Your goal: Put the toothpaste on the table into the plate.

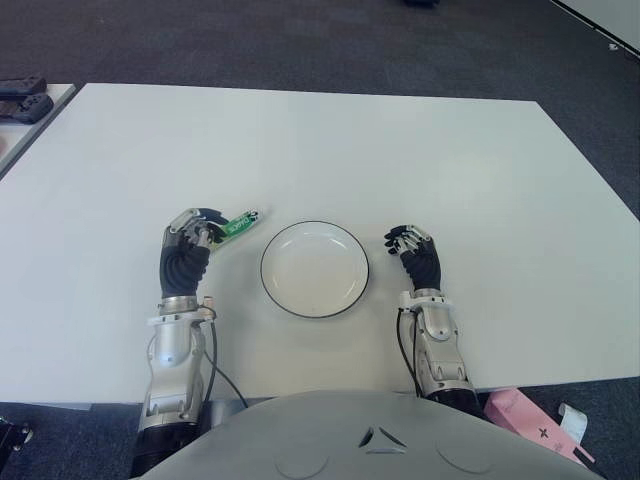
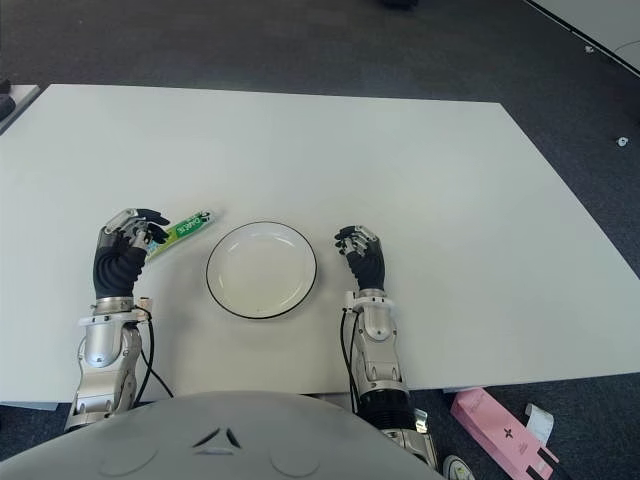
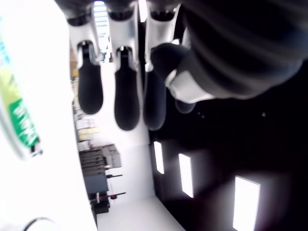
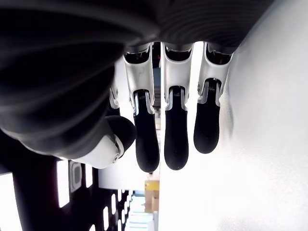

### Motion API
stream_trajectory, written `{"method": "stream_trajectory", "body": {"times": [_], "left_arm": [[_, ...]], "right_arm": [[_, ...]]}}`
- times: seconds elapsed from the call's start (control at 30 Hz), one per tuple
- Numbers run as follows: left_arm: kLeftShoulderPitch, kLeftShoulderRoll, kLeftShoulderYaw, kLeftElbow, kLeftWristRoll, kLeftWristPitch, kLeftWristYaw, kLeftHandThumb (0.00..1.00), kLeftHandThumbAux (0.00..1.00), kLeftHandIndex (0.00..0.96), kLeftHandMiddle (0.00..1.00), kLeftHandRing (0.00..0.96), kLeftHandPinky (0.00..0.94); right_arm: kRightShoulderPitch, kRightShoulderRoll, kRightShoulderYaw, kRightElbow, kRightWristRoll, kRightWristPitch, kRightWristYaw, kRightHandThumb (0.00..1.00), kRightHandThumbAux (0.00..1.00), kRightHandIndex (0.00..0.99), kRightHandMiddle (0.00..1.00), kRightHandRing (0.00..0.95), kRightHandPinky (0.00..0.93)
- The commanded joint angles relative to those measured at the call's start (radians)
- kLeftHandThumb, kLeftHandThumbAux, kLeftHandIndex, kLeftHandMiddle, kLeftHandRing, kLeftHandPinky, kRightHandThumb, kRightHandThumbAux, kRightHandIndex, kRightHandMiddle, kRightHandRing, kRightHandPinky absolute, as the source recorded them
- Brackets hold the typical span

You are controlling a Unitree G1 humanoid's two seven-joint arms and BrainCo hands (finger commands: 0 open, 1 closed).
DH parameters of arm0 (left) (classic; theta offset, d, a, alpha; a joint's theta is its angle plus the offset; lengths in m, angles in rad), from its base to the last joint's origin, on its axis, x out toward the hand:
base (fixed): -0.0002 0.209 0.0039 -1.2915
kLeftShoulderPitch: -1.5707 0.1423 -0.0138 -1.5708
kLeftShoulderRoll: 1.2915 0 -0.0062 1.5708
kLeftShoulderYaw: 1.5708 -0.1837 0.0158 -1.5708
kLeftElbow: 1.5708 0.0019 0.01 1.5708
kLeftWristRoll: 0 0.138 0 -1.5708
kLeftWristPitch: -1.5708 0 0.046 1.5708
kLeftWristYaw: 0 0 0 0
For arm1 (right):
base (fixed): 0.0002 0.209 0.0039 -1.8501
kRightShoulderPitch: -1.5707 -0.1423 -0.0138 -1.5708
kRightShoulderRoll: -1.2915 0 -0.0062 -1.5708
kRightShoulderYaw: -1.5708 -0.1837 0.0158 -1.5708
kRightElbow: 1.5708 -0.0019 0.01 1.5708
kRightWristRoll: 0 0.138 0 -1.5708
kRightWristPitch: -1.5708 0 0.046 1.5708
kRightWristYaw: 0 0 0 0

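White table (image 1: 330,140) on dark carpet. Toothpaste (image 1: 238,224), green label unreadable, lies left of plate (image 1: 314,268), beside left hand (image 1: 188,245), fingers loose, not gripping. Right hand (image 1: 417,257) right of plate, fingers relaxed, empty.

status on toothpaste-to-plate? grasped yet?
Done: nothing; the plate is empty. In hand: the left hand is at the toothpaste, which lies on the table left of the plate; fingers open, not closed on it. Left: grasp, lift, place. Right hand idle right of the plate.
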Motion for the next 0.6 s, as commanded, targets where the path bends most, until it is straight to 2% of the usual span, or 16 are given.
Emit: {"method": "stream_trajectory", "body": {"times": [0.03,0.33,0.6], "left_arm": [[-0.037,0.036,0.019,0.03,0.032,-0.009,0.006,0.837,0.676,0.414,0.49,0.566,0.551],[-0.069,0.096,0.04,0.0,0.149,-0.005,0.041,0.835,0.678,0.414,0.488,0.563,0.544],[-0.093,0.149,0.037,-0.045,0.403,0.071,0.137,0.836,0.678,0.412,0.49,0.567,0.554]], "right_arm": [[0.022,0.0,-0.002,0.05,0.01,0.029,0.01,0.711,0.732,0.43,0.504,0.503,0.509],[0.017,0.001,-0.006,0.059,0.017,0.014,0.016,0.711,0.731,0.43,0.503,0.5,0.495],[0.017,-0.003,-0.005,0.051,0.01,0.032,0.016,0.711,0.732,0.429,0.497,0.493,0.488]]}}
